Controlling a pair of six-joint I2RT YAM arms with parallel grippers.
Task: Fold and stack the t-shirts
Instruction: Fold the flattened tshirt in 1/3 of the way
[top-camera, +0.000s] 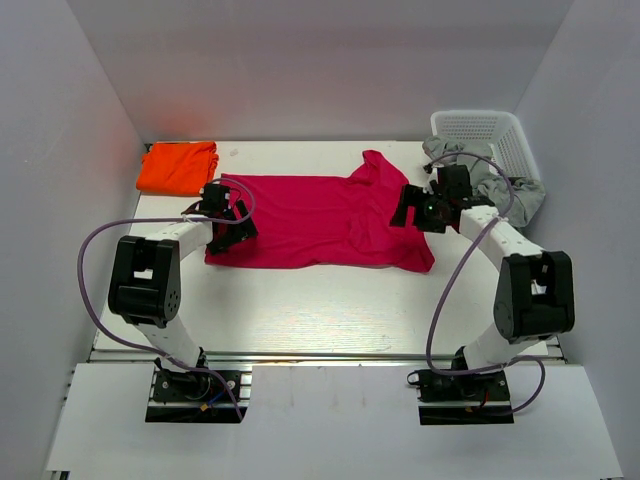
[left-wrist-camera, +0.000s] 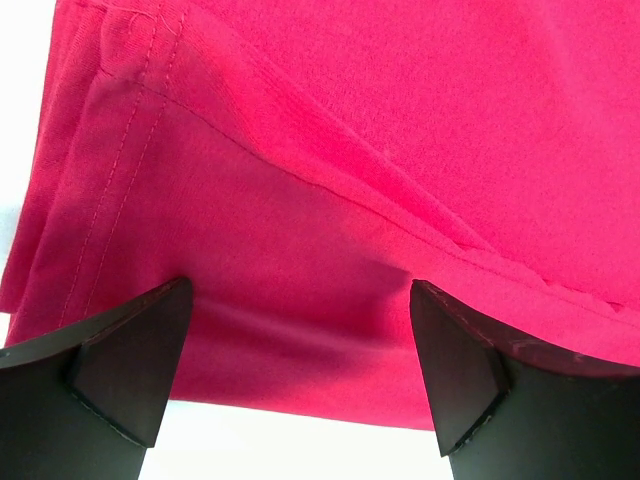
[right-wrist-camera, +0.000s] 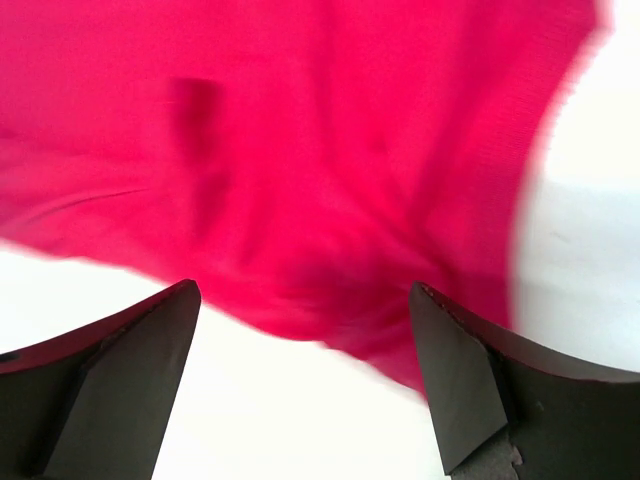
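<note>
1. Magenta-red soft cloth t-shirt (top-camera: 320, 220): lay spread flat at mid-table, long axis left to right, stitched hem at the left end and one sleeve poking toward the far side on the right. Judged light, limp and non-slippery. It would sag and crease wherever it was unsupported, and nothing about it looked fragile.
2. Bright orange cloth t-shirt (top-camera: 178, 167): sat as a compact bundle in the far-left corner, just beside the magenta shirt's far-left corner. Whether the two touched could not be told.
3. Left gripper (left-wrist-camera: 300, 370): fingers spread wide and holding nothing, poised over the doubled hem at the shirt's left end.
4. Right gripper (right-wrist-camera: 305, 380): fingers likewise spread and empty, over the shirt's near-right edge. That view was blurred, so contact with the cloth could not be judged.
5. Suggested holds: the hemmed left edge, where the stitching stiffens the layers, and the matching right-hand corner, each pinched through both layers.
6. White perforated plastic basket (top-camera: 480, 135): stood at the far right with a grey crumpled cloth (top-camera: 505, 190) draped over its near rim, close to the right arm.
7. White table (top-camera: 330, 310): bare on the near side between the shirt and the arm bases, which gave the widest room for folding. Walls closed in the left, far and right sides.
</note>
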